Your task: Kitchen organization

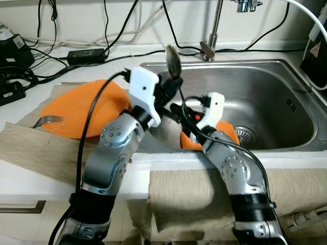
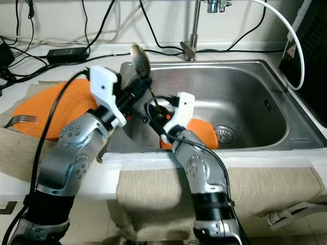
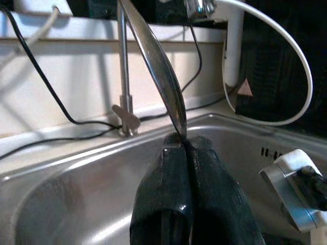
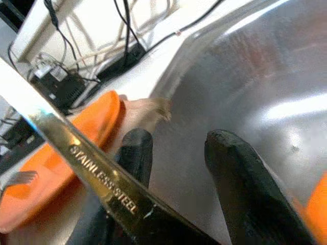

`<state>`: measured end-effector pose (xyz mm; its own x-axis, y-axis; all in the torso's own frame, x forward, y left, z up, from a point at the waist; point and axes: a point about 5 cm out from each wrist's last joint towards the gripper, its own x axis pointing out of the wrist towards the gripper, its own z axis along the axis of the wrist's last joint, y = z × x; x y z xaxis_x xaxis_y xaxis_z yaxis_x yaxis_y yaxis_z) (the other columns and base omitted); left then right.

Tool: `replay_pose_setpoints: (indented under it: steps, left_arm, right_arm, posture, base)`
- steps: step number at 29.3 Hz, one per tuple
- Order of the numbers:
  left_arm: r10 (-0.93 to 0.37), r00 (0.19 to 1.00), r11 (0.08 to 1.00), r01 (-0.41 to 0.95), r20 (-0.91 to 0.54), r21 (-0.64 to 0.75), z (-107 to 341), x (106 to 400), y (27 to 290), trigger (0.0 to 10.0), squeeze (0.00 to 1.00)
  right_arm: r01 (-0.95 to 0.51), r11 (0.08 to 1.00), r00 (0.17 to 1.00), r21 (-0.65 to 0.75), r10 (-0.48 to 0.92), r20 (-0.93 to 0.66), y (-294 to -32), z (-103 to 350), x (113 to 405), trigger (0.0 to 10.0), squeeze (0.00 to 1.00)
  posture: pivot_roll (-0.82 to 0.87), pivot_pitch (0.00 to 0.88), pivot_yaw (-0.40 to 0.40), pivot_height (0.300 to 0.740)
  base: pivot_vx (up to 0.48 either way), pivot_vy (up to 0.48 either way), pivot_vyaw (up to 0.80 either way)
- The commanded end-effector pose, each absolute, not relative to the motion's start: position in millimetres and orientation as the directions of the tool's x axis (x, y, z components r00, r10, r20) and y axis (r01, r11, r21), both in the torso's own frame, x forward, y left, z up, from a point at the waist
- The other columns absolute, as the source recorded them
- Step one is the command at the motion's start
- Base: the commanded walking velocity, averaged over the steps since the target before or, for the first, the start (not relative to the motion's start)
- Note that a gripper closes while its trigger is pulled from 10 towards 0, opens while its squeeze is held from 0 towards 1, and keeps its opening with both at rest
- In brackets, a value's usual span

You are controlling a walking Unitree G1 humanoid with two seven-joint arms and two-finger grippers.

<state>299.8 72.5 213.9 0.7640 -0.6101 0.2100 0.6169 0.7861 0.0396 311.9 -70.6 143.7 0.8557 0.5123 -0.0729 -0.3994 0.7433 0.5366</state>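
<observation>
The sink (image 1: 286, 97) is brushed stainless steel, satin with soft glare. The spoon (image 3: 156, 66) is polished metal, mirror-bright, its handle stamped "STAINLESS STEEL". The plate (image 1: 76, 109) looks like smooth matt orange plastic. The cloth (image 1: 30, 148) under it is coarse, woven beige. The left gripper (image 3: 188, 153) has glossy black fingers.

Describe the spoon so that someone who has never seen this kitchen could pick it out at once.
Find the steel sink set in the white counter. Over its left rim, the left pincer is shut on a spoon, bowl pointing up. Unlike the fork lying on the orange plate, it is held in the air.
</observation>
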Motion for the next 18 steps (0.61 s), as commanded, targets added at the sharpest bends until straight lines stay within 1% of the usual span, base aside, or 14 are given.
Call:
replay_pose_setpoints:
  steps: [1,11,12,14,18]
  left_arm:
    - [-0.606,0.771,0.792,0.607,0.196,0.065,210.4,300.3,75.3,10.0,0.00]
    - [-0.636,0.758,0.772,0.630,0.143,0.091,192.3,296.7,71.2,10.0,0.00]
    - [-0.632,0.760,0.774,0.627,0.148,0.084,192.7,297.4,71.4,10.0,0.98]
    - [-0.630,0.761,0.775,0.628,0.157,0.071,194.2,298.2,72.4,10.0,1.00]
    - [-0.631,0.761,0.775,0.627,0.149,0.079,193.4,299.0,75.2,10.0,1.00]
  right_arm:
    - [-0.399,0.754,0.862,0.523,0.502,-0.067,-73.5,143.5,310.8,0.0,0.00]
    - [-0.350,0.787,0.878,0.507,0.465,-0.114,-84.6,129.0,302.0,0.0,0.00]
    - [-0.347,0.790,0.881,0.506,0.460,-0.113,-86.0,129.3,302.0,0.0,0.00]
    - [-0.343,0.794,0.885,0.502,0.453,-0.111,-87.5,129.5,302.2,0.0,0.00]
    - [-0.338,0.798,0.889,0.499,0.445,-0.111,-87.9,129.3,303.2,0.0,0.00]
  posture:
    - [0.05,0.000,0.071,0.740]
    - [0.02,0.000,0.073,0.740]
    - [0.02,0.000,0.074,0.740]
    - [0.02,0.000,0.076,0.740]
    - [0.02,0.000,0.081,0.740]
  base:
    - [0.000,0.000,0.00]
    - [0.000,0.000,0.00]
    - [0.000,0.000,0.00]
    - [0.000,0.000,0.00]
    - [0.000,0.000,0.00]
